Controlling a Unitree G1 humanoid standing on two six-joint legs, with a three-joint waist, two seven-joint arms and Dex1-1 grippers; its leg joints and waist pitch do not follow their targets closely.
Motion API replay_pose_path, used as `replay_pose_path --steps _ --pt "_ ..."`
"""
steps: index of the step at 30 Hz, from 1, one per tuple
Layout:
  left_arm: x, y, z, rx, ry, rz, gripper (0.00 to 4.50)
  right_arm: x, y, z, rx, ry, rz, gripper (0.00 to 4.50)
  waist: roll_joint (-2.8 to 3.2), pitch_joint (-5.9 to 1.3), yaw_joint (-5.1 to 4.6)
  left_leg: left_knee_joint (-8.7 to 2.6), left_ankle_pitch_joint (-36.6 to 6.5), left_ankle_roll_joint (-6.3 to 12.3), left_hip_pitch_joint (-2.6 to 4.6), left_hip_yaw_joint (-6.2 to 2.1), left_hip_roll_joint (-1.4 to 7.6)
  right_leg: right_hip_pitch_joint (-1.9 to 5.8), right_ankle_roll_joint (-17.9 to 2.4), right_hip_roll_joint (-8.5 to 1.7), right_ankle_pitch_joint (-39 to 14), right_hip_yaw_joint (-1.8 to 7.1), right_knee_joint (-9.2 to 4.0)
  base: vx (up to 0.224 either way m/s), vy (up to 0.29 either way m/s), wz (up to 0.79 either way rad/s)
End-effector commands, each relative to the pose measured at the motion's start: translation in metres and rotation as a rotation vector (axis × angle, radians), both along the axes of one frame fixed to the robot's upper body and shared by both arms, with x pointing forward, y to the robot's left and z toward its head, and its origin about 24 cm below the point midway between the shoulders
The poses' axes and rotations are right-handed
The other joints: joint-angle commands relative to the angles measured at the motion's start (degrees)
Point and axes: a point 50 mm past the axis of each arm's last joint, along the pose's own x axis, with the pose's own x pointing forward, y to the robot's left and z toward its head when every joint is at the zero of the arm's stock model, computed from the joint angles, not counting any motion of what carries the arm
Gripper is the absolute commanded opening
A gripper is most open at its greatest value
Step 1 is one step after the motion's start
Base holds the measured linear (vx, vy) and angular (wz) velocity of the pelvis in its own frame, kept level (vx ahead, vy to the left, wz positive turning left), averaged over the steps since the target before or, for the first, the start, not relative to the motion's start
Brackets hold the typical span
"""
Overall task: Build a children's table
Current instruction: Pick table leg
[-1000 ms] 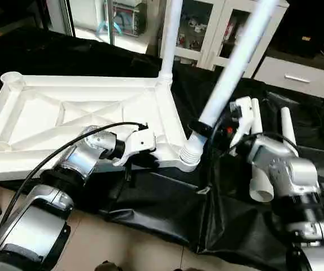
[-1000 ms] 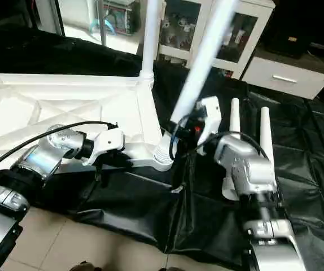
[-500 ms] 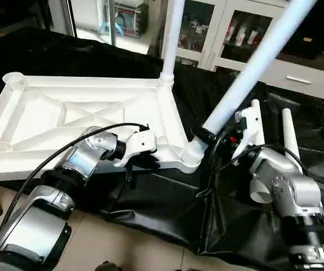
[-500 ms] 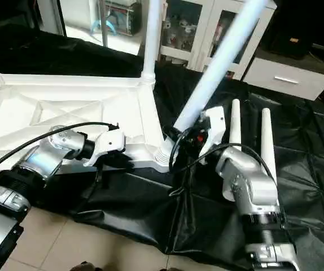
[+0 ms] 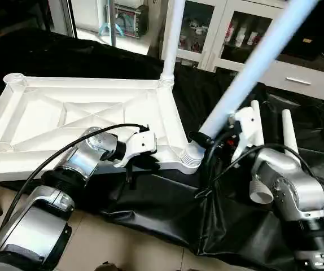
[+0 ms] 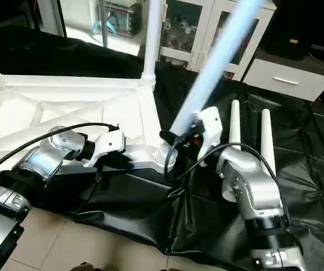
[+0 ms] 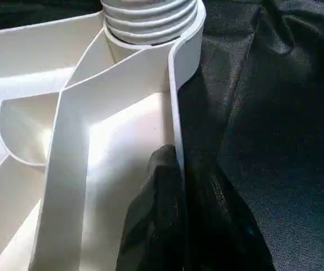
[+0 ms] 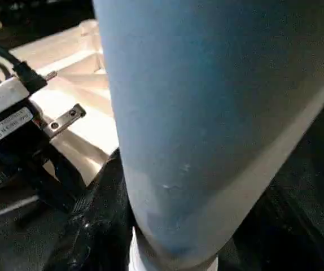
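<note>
I hold the tabletop with one pincer and a leg with the other.

The white tabletop (image 5: pixel 88 121) lies upside down on the black surface (image 5: pixel 167 209). My left pincer (image 5: pixel 150 153) is closed tight on its near rim, just beside the corner socket (image 5: pixel 191 158). My right pincer (image 5: pixel 218 131) grips a tilted leg (image 5: pixel 252 70) whose bottom end sits at that socket. Another leg (image 5: pixel 172 36) stands upright in the far corner. Two more legs (image 5: pixel 270 147) lie beside my right arm.
</note>
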Motion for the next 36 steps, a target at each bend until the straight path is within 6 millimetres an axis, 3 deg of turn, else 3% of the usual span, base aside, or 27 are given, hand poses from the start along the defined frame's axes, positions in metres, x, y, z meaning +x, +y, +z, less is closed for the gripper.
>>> replay_pose_path --steps 1,5,14,18,25,28,31,33,35,36 --pt "-0.005 -0.001 -0.008 0.016 0.015 -0.018 0.0 -0.01 0.0 -0.04 -0.112 0.213 0.035 1.81 0.58 -3.17 -0.45 -4.97 -19.7 -1.88 0.85 -1.71 2.68 1.27 -7.2 -4.51 -26.5 2.89 -5.41 0.0 0.0 0.0" --pt "-0.005 -0.001 -0.009 0.016 0.016 -0.02 0.0 -0.006 0.0 -0.039 -0.104 0.237 0.027 1.81 0.33 -3.34 -0.43 -4.96 -19.3 -1.99 0.91 -1.62 2.7 1.33 -7.9 -4.56 -24.8 2.92 -5.26 0.0 0.0 0.0" --pt "-0.006 -0.002 -0.01 0.017 0.025 -0.026 0.0 0.003 -0.004 -0.052 -0.142 0.318 -0.04 1.81 0.41 -3.32 -0.84 -5.1 -23.4 -3.0 1.08 -1.97 2.67 0.92 -6.1 -4.72 -30.5 2.71 -6.03 0.0 0.0 0.0" --pt "-0.007 -0.002 -0.01 0.015 0.027 -0.027 0.0 -0.003 0.001 -0.062 -0.166 0.333 -0.018 1.81 0.2 -3.39 -1.34 -5.37 -26.3 -3.46 1.14 -2.46 2.73 0.86 -4.9 -4.75 -32.3 2.35 -6.43 0.0 0.0 0.0" --pt "-0.007 -0.001 -0.01 0.015 0.028 -0.022 0.0 -0.008 0.0 -0.072 -0.175 0.351 -0.026 1.81 0.23 -3.58 -1.61 -5.4 -26.0 -2.86 1.12 -2.2 2.67 0.67 -5.7 -4.6 -29.9 2.64 -6.31 0.0 0.0 0.0" --pt "-0.007 -0.001 -0.01 0.017 0.029 -0.019 0.0 -0.008 -0.001 -0.072 -0.176 0.347 -0.039 1.81 0.32 -3.44 -1.69 -5.47 -27.1 -2.74 1.19 -2.32 2.61 0.51 -4.8 -4.63 -32.7 2.51 -6.68 0.0 0.0 0.0" --pt "-0.002 -0.004 -0.006 -0.009 0.029 0.049 0.0 0.002 -0.002 -0.073 -0.157 0.315 -0.179 1.81 0.35 -3.29 -2.08 -5.57 -28.5 -3.23 1.18 -2.56 2.6 0.25 -4.2 -4.77 -35.5 2.31 -7.02 0.0 0.0 0.0" --pt "0.001 -0.009 -0.002 -0.023 0.028 0.093 0.0 0.009 -0.003 -0.074 -0.148 0.304 -0.276 1.81 0.64 -3.19 -2.45 -5.64 -30.9 -3.54 1.54 -3.02 2.6 0.18 -3.5 -4.75 -38.1 1.82 -7.53 -0.026 0.006 -0.02" --pt "0.004 -0.014 0.001 -0.037 0.031 0.133 0.0 0.015 -0.004 -0.075 -0.144 0.299 -0.368 1.81 0.92 -3.17 -2.8 -5.72 -32.3 -3.95 1.77 -3.21 2.6 0.06 -3.7 -4.68 -37.7 1.52 -7.72 0.0 0.0 0.0" --pt "0.004 -0.015 0.002 -0.039 0.032 0.141 0.0 0.016 -0.004 -0.075 -0.143 0.298 -0.385 1.81 0.92 -3.15 -3.2 -5.98 -33.1 -4.42 1.41 -3.53 2.7 0.45 -3.9 -4.68 -36.7 1.33 -7.61 0.0 0.0 0.0"
